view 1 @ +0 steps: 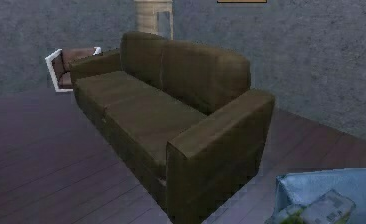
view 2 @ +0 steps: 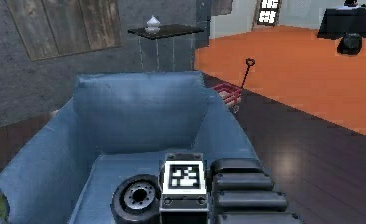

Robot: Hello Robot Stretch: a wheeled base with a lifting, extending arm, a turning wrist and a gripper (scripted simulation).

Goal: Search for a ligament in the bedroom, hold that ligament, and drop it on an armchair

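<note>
One blue armchair (view 2: pixel 141 110) stands with the gripper (view 2: pixel 137 198) showing against its seat's front edge; whether it holds anything cannot be told. An olive sofa (view 1: pixel 161 95) stands ahead.

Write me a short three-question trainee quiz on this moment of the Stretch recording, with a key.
1. True or false: the sofa in the forward view is bright red.
2. Multiple choice: in the arm side view, which piece of furniture lies behind the arm's white marker square? A) a blue armchair B) a wooden bed C) a green bench
3. Fill in the blank: in the arm side view, the floor beyond the armchair, toward the right, is coloured ____.

Key: 1 false, it is a dark olive-brown; 2 A; 3 orange.
</note>
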